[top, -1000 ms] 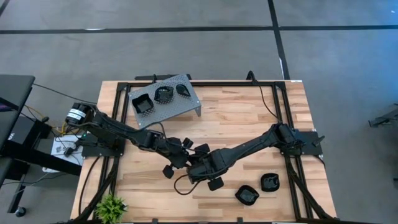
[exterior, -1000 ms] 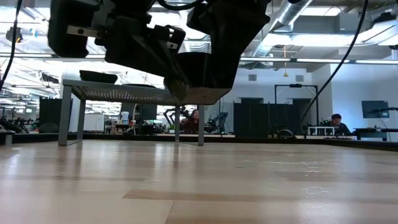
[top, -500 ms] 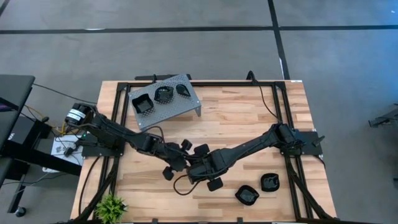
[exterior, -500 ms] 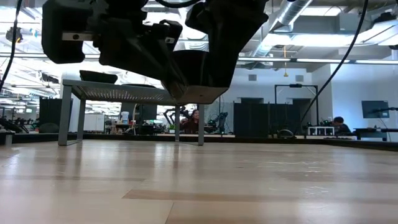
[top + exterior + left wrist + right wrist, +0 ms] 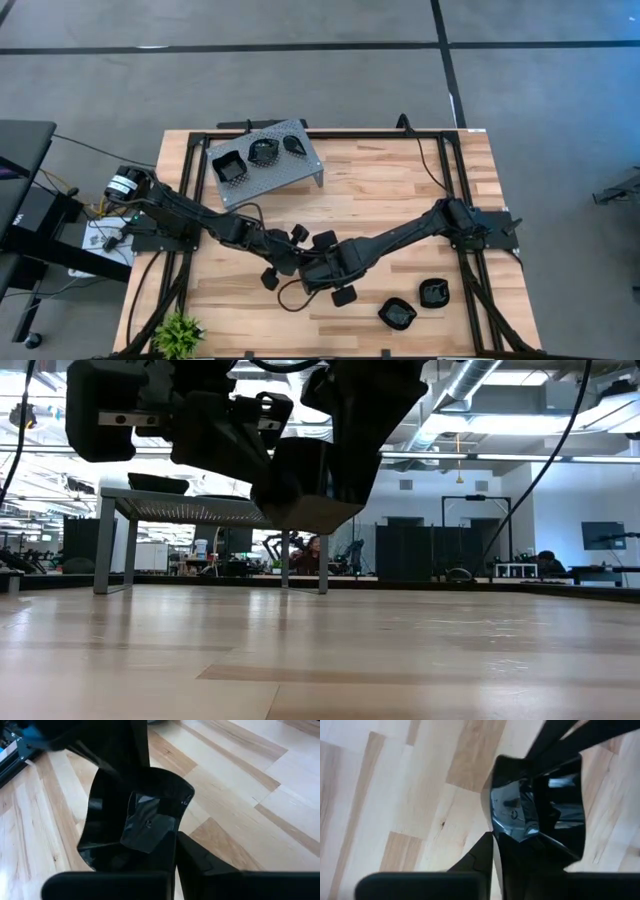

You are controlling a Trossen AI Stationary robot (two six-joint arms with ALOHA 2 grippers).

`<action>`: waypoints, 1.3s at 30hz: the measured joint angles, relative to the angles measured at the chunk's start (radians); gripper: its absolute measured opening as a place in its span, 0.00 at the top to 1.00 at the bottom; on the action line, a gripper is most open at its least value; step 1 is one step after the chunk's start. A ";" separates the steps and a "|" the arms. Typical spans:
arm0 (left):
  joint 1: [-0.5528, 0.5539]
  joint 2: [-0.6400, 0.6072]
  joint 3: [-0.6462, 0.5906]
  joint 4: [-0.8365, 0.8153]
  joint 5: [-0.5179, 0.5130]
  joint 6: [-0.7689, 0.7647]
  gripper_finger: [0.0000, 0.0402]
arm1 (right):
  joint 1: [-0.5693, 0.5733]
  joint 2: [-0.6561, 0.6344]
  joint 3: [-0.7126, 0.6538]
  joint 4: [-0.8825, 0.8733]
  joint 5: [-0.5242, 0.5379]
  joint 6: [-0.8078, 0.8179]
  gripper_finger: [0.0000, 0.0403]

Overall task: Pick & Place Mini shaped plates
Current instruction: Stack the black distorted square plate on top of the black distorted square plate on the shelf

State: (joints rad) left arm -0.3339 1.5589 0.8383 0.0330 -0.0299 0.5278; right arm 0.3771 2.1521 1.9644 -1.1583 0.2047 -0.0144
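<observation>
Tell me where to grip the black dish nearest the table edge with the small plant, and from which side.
Probably its raised rim, from straight above: the black dish lies flat, hollow side up, so one finger fits inside, one outside. Choose the side away from the neighbouring dish. The left gripper and right gripper meet mid-table.

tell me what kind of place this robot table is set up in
Most likely a robotics lab or open industrial workspace. The low view shows exposed ceiling ducts, workbenches with monitors and seated people behind the wooden table. From above, the table stands on a bare grey floor.
</observation>
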 joint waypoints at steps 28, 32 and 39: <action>0.001 -0.006 0.000 -0.077 -0.120 -0.036 0.98 | -0.015 -0.001 0.304 -0.409 -0.018 0.270 0.67; 0.005 -0.046 -0.001 -0.076 -0.253 -0.099 0.97 | 0.013 -0.049 0.303 -0.408 -0.069 0.254 0.72; 0.021 -0.206 0.000 -0.075 -0.279 -0.193 0.98 | 0.133 -0.214 0.302 -0.410 0.130 0.310 0.78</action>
State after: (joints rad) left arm -0.3133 1.3532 0.8380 -0.0425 -0.3094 0.3343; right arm 0.5098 1.9386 2.2666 -1.5685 0.3352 0.2953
